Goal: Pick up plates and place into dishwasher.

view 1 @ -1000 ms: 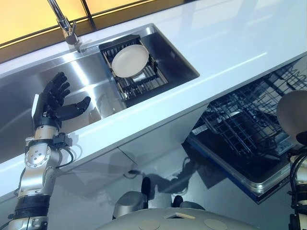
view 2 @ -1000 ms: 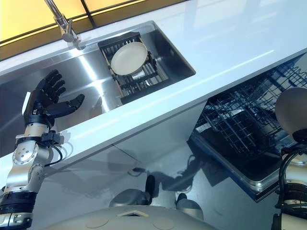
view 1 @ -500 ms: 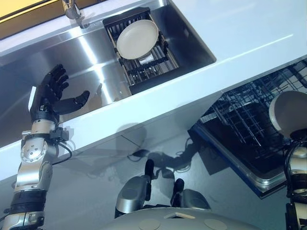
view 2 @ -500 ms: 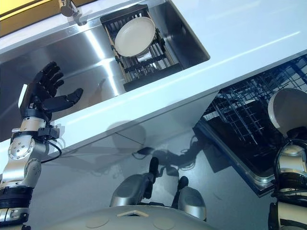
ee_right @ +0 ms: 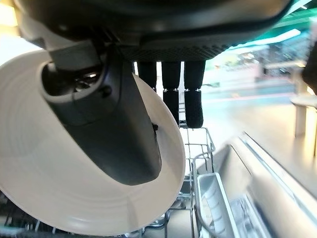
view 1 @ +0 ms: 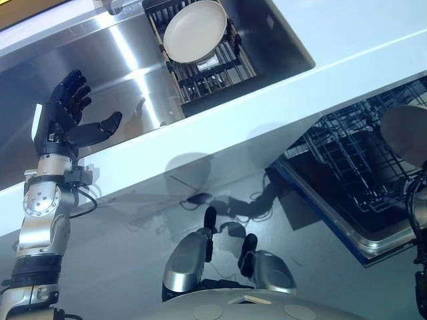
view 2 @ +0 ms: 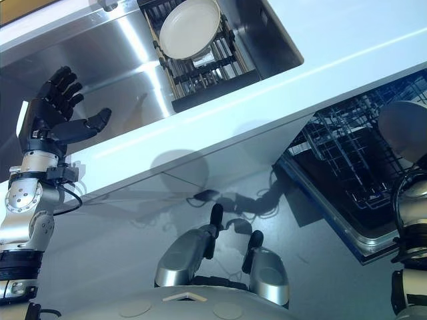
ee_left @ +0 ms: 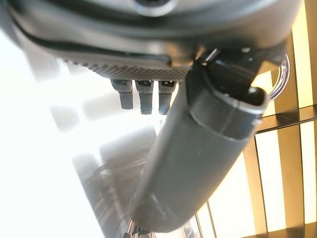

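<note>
A cream plate lies tilted on the black dish rack at the right end of the steel sink. My right hand is shut on a second pale plate. Its thumb lies across the plate's face and its fingers reach behind the rim. This plate hangs upright above the dishwasher's lower wire rack. My left hand is raised over the sink's left part, open and holding nothing, its fingers spread.
The white counter runs in front of and to the right of the sink. Under it the dishwasher door is folded down, with its dark rack pulled out. The faucet base stands at the sink's back edge.
The whole picture has shifted, so the camera has moved. The left hand stays raised and open. The right hand still holds its plate over the dishwasher rack.
</note>
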Controlling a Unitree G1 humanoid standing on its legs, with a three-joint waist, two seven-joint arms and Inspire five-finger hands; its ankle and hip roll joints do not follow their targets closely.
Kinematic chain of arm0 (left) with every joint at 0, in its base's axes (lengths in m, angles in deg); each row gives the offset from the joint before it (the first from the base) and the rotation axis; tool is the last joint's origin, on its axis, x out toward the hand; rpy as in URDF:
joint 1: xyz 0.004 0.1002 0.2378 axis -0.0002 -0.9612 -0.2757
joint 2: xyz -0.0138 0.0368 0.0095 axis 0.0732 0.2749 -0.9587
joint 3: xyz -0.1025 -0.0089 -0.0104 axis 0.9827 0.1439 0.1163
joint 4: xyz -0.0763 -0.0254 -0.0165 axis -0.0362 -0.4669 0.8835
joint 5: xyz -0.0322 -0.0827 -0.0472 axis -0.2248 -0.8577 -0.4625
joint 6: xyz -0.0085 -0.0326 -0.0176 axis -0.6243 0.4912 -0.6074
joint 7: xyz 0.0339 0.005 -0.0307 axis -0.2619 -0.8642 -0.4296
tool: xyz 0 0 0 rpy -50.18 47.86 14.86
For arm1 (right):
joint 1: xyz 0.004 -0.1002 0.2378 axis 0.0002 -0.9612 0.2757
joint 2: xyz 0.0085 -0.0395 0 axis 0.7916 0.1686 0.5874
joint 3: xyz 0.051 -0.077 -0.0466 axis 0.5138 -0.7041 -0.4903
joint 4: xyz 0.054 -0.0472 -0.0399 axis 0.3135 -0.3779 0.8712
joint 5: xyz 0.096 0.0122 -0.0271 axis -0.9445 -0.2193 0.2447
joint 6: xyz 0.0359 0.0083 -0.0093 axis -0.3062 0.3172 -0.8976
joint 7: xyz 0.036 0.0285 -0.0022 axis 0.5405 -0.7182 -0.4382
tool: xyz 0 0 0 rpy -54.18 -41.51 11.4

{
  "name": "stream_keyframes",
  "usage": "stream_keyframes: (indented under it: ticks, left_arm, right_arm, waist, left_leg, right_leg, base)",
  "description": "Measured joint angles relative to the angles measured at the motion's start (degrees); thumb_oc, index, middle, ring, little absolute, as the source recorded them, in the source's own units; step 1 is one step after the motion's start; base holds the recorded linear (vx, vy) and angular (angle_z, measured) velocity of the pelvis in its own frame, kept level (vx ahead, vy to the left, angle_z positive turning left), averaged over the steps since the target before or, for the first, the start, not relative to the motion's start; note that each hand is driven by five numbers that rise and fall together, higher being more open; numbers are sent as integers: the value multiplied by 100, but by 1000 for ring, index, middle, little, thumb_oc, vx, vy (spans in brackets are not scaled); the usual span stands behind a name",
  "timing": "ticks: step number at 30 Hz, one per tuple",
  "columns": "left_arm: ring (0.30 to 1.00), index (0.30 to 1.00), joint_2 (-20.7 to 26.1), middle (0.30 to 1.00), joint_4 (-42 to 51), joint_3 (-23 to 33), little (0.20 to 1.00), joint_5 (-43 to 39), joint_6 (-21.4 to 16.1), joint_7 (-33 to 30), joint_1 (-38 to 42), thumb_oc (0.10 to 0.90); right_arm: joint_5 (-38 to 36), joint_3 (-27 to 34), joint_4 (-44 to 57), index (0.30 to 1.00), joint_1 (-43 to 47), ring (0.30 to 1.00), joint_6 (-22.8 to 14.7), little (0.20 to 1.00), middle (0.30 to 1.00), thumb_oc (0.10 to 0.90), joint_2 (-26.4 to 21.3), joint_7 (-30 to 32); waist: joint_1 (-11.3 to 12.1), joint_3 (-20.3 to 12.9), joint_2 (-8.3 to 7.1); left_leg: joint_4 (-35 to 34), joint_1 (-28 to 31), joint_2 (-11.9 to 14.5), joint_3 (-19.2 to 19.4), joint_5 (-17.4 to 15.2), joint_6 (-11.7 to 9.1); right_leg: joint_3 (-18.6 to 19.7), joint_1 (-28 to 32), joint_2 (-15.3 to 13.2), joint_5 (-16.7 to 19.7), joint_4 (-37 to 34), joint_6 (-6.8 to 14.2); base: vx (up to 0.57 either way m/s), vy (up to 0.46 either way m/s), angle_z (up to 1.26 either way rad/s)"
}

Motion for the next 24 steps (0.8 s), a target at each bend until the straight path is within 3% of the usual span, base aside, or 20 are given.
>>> stream_keyframes:
  ticks: [6,15,23,24]
  left_arm:
    - [900,900,0,900,0,2,900,-1,-2,50,21,800]
    - [900,900,-1,900,-3,-117,900,-1,2,159,102,800]
    - [900,900,-1,900,-9,-144,900,-1,57,408,176,800]
    - [900,900,-1,900,-10,-147,900,-2,71,438,175,800]
  right_arm:
    - [223,-380,-197,300,340,300,116,200,300,100,-67,-695]
    - [18,-749,-882,300,859,300,1005,200,300,100,-42,-1545]
    - [-196,-863,-1834,300,1363,300,982,200,300,100,-60,-1988]
    - [-196,-864,-1917,345,1370,345,964,252,345,152,-80,-2063]
  waist:
    - [35,1,1]
    - [157,3,-1]
    - [326,9,-20]
    - [363,10,-23]
  left_leg:
    - [7,17,3,3,0,0]
    - [21,152,7,26,-1,-1]
    - [16,334,17,96,-10,-5]
    - [16,370,20,96,-17,-6]
  right_leg:
    - [0,17,17,1,-2,-1]
    - [-16,230,30,10,-101,-14]
    - [-24,511,87,33,-249,-46]
    - [-21,549,93,34,-270,-47]
  base:
    - [0,0,0]
    - [2,15,2]
    - [19,12,4]
    - [42,38,4]
